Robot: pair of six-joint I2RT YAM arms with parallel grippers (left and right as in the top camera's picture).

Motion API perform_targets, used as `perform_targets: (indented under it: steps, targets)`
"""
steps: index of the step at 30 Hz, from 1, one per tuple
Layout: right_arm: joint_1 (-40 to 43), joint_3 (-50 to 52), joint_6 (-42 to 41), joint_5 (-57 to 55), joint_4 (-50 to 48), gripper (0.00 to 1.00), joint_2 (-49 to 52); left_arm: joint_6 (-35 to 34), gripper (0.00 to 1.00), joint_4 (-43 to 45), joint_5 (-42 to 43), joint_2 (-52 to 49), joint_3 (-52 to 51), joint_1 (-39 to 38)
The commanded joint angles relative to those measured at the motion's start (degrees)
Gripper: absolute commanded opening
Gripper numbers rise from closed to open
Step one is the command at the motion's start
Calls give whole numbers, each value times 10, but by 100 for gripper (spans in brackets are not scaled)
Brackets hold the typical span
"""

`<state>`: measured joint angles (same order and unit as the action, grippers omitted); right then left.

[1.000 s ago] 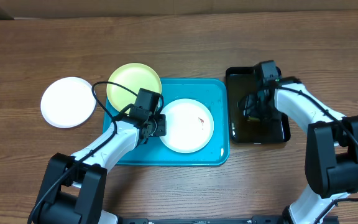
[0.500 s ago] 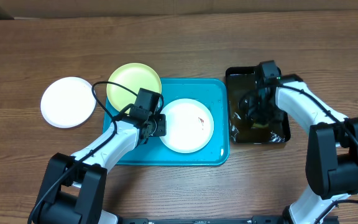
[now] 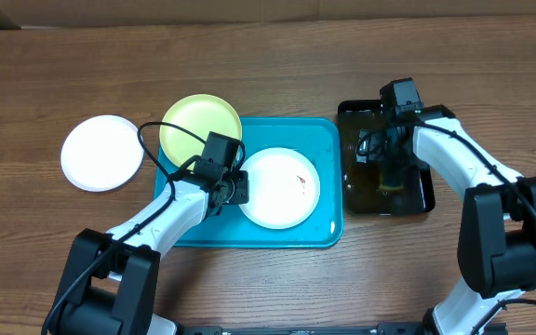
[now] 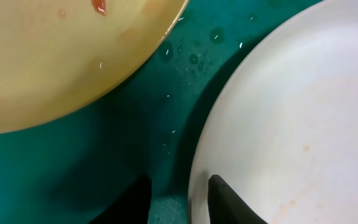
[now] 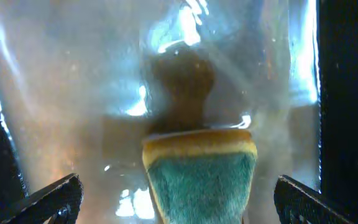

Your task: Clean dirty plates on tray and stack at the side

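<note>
A white plate (image 3: 282, 191) with a small reddish smear lies on the turquoise tray (image 3: 324, 228). My left gripper (image 3: 237, 186) is partly open at its left rim; the left wrist view shows the jaws (image 4: 179, 202) astride that rim (image 4: 291, 112). A pale yellow-green plate (image 3: 194, 126) rests over the tray's far left corner, and its red smear shows in the left wrist view (image 4: 55, 56). A second white plate (image 3: 100, 152) lies on the table to the left. My right gripper (image 3: 386, 156) is open above a yellow-green sponge (image 5: 201, 168).
The black basin (image 3: 422, 200) stands right of the tray and holds brownish water with the sponge (image 3: 391, 182) in it. Water drops lie on the tray floor (image 4: 104, 155). Bare wooden table surrounds everything.
My right gripper has shifted within the basin and drawn back a little toward its far end, and the sponge now shows beneath it. The left gripper and the plates have not moved.
</note>
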<state>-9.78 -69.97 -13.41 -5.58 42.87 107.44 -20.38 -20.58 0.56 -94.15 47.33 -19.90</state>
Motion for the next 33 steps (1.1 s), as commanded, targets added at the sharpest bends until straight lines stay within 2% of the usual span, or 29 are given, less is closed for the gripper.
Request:
perform_targets:
  steps: [1, 3, 4, 7, 9, 11, 12, 13, 14, 16, 21, 22, 23, 24, 25, 26, 27, 29, 30, 31, 33]
  targets:
    - [2, 45, 3, -10, -44, 98, 0, 11, 33, 3, -5, -7, 12, -4]
    - [2, 66, 3, -10, -71, 95, 0, 11, 33, 3, -5, -7, 12, -4]
    - [2, 78, 3, -10, -87, 86, 0, 11, 33, 3, -5, -7, 12, -4]
    - [2, 103, 4, -10, -123, 47, 0, 10, 33, 3, -5, -7, 12, -4]
    - [2, 104, 4, -10, -127, 4, 0, 10, 33, 3, -5, -7, 12, -4]
    - [2, 100, 4, -8, -126, 4, 0, 10, 33, 3, -5, -7, 12, -4]
    - [2, 98, 4, -8, -125, 10, 0, 10, 33, 3, -5, -7, 12, -4]
    - [2, 94, 3, -8, -123, 54, 0, 10, 33, 3, -5, -7, 12, -4]
    - [2, 91, 3, -8, -120, 77, 0, 10, 33, 3, -5, -7, 12, -4]
    - [2, 86, 3, -8, -120, 80, 0, 10, 33, 3, -5, -7, 12, -4]
    - [2, 86, 3, -8, -144, 80, 0, 10, 34, 3, -5, -7, 12, -4]
    - [2, 86, 3, -8, -149, 70, 0, 10, 34, 3, -5, -7, 12, -4]
    - [2, 86, 3, -8, -152, 47, 0, 10, 34, 3, -5, -7, 12, -4]
    - [2, 86, 3, -8, -155, 32, 0, 10, 34, 3, -5, -7, 12, -4]
    - [2, 86, 3, -8, -156, 20, 0, 10, 34, 3, -5, -7, 12, -4]
    - [2, 86, 3, -8, -157, 18, 0, 10, 34, 3, -5, -7, 12, -4]
    - [2, 86, 3, -8, -157, 21, 0, 10, 34, 3, -5, -7, 12, -4]
    - [2, 84, 3, -8, -152, 76, 0, 10, 34, 2, -5, -7, 12, -4]
    - [2, 78, 3, -8, -138, 85, -1, 10, 35, 2, -5, -7, 12, -4]
    - [2, 70, 3, -8, -120, 90, -1, 11, 36, 2, -5, -7, 12, -4]
    - [2, 37, 3, -8, -47, 91, -2, 11, 37, 2, -5, -7, 12, -4]
